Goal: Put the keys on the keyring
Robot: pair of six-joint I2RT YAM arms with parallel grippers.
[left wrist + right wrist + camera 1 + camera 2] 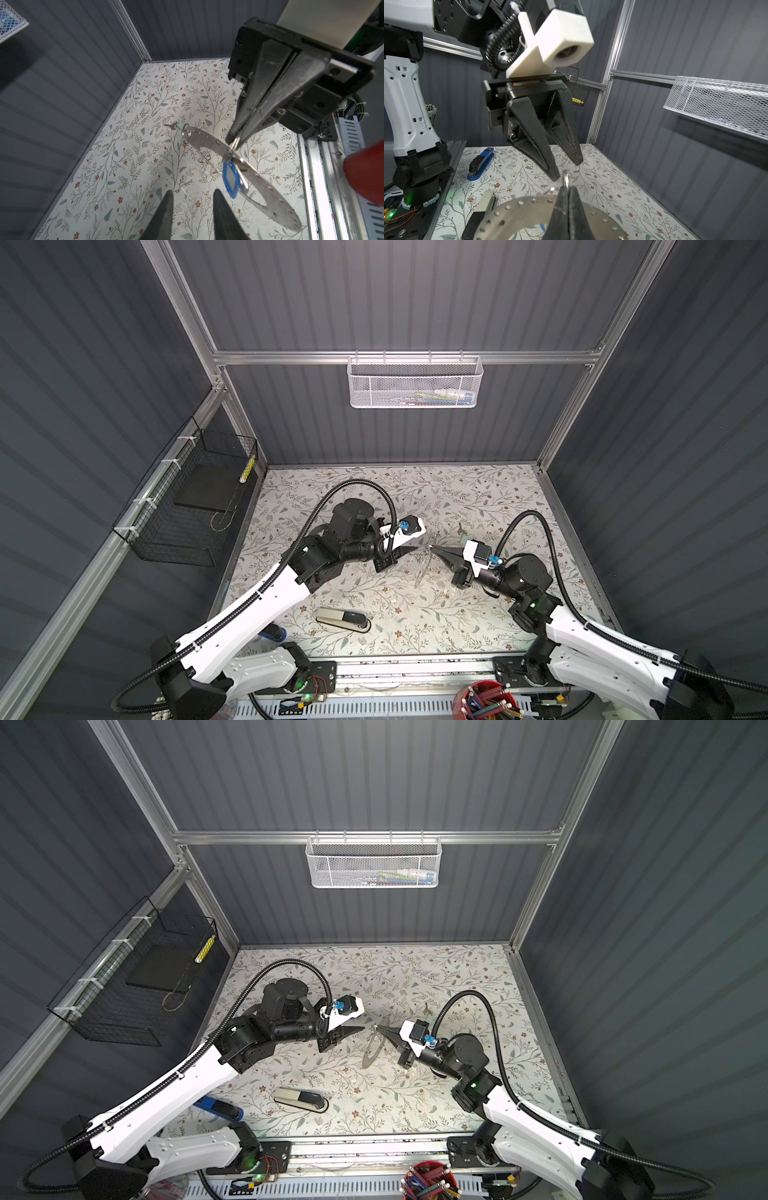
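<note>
Two grippers meet mid-frame in both top views. My right gripper (pixel 234 143) pinches a split ring (pixel 565 179); the keyring (pixel 209 138) and blue tag (pixel 230 178) hang from it. My left gripper (pixel 193 194) gapes empty. The mint-tagged key (pixel 176 125) seems to lie on the table (pixel 124 166).

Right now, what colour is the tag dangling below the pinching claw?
Blue tag, best in left wrist view.

At the lower edge of the frame the left tool (pixel 193 190) shows its fingers apart with nothing between them, above the flowered bench (pixel 124 166). From the upper right the right tool (pixel 235 143) pinches a split ring (pixel 230 153) on the tilted keyring (pixel 207 139) mid-frame. A blue-tagged key (pixel 230 178) hangs under that ring, and a mint-tagged key (pixel 176 125) shows at the keyring's far end.
</note>
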